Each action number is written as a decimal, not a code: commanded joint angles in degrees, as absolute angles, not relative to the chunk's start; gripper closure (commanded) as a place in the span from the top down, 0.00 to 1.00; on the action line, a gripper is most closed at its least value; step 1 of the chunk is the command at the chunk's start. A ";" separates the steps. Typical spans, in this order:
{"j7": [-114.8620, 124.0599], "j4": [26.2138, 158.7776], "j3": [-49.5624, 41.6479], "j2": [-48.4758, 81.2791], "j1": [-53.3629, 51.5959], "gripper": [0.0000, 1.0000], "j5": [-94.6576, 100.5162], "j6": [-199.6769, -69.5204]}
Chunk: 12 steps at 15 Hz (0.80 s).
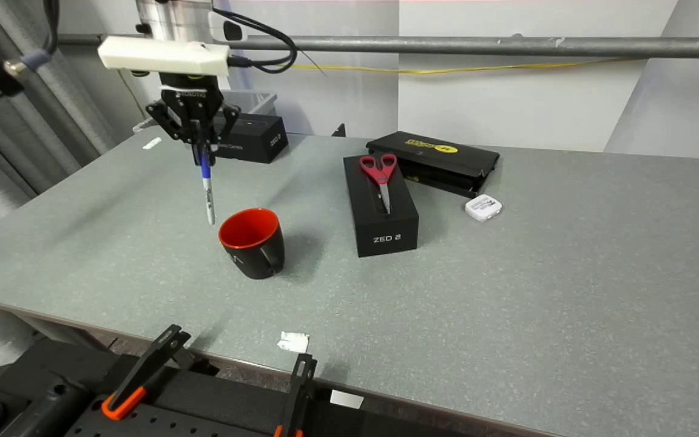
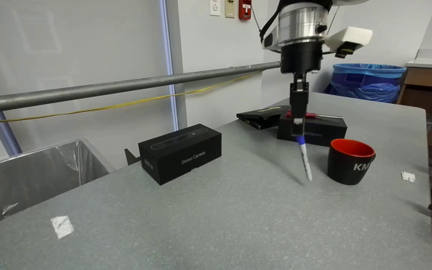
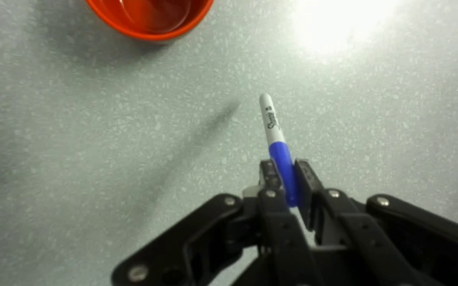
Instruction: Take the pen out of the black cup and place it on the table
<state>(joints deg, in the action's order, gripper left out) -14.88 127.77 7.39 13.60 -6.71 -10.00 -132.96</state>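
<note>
My gripper (image 1: 204, 155) is shut on the blue cap end of the pen (image 1: 209, 200). The pen hangs tip-down, slightly tilted, above the grey table (image 1: 507, 315). The black cup (image 1: 246, 258) with red inside stands upright beside the pen, apart from it. In an exterior view the gripper (image 2: 297, 131), the pen (image 2: 305, 161) and the cup (image 2: 345, 167) also show, with the pen's white end above the table (image 2: 238, 217). In the wrist view the gripper (image 3: 285, 165) pinches the pen (image 3: 280, 151); the cup (image 3: 145, 29) is cut off at the top edge.
A black box (image 1: 364, 221) carries red-handled scissors (image 1: 384, 188). A flat black box (image 1: 434, 155) lies behind it, a small white case (image 1: 483, 207) beside. Another black box (image 2: 186, 157) stands near the far edge by a clear bin (image 2: 51, 168). White paper scraps (image 1: 293, 342) lie on the table.
</note>
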 commanded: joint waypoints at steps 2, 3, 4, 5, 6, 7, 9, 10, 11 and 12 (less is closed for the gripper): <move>-15.84 116.62 7.92 24.07 -4.00 0.04 -11.70 -125.15; -14.79 114.89 7.68 25.85 -3.85 0.04 -11.20 -123.97; -13.11 113.51 7.19 27.37 -3.96 0.04 -10.38 -123.46; -11.26 112.23 6.61 28.72 -4.24 0.04 -9.51 -123.37; -9.10 111.08 5.88 29.98 -4.66 0.04 -8.62 -123.63; -7.35 109.97 5.37 31.09 -4.90 0.04 -8.08 -123.72; -2.86 108.06 4.06 33.10 -5.76 0.04 -6.22 -124.28; -0.87 107.18 3.50 33.96 -6.11 0.04 -5.23 -124.32; 0.84 106.35 3.12 34.69 -6.34 0.04 -4.49 -124.20; 2.09 105.68 2.95 35.31 -6.43 0.04 -3.96 -123.85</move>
<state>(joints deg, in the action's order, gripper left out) -3.27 110.33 4.48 31.90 -4.98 -6.42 -125.97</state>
